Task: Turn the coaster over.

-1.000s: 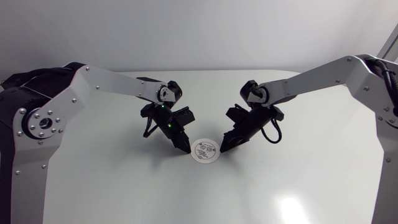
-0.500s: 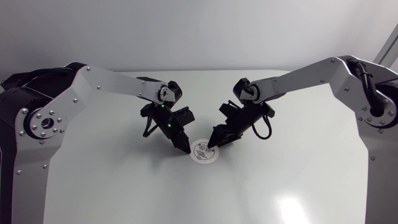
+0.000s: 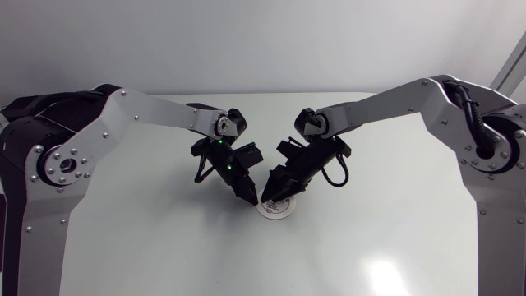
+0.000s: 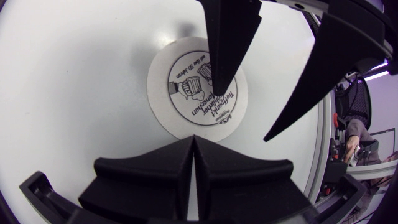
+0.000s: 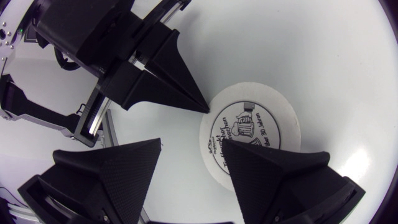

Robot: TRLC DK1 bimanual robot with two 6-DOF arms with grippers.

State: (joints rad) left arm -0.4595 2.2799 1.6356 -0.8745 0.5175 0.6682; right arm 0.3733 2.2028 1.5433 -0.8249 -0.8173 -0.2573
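The coaster is a round white disc lying flat on the table with its printed face up, seen in the left wrist view and the right wrist view. My left gripper is shut, and its joined tip rests at the coaster's rim. My right gripper is open just above the coaster. One of its fingers points down onto the print, while the other hangs past the rim. Nothing is held.
The white table carries nothing else around the coaster. Both arms come in from the sides and meet near the middle, their grippers only a few centimetres apart.
My right gripper has moved left, from beside the coaster's right rim to over the coaster, and its fingers now stand apart. The left gripper has hardly shifted.
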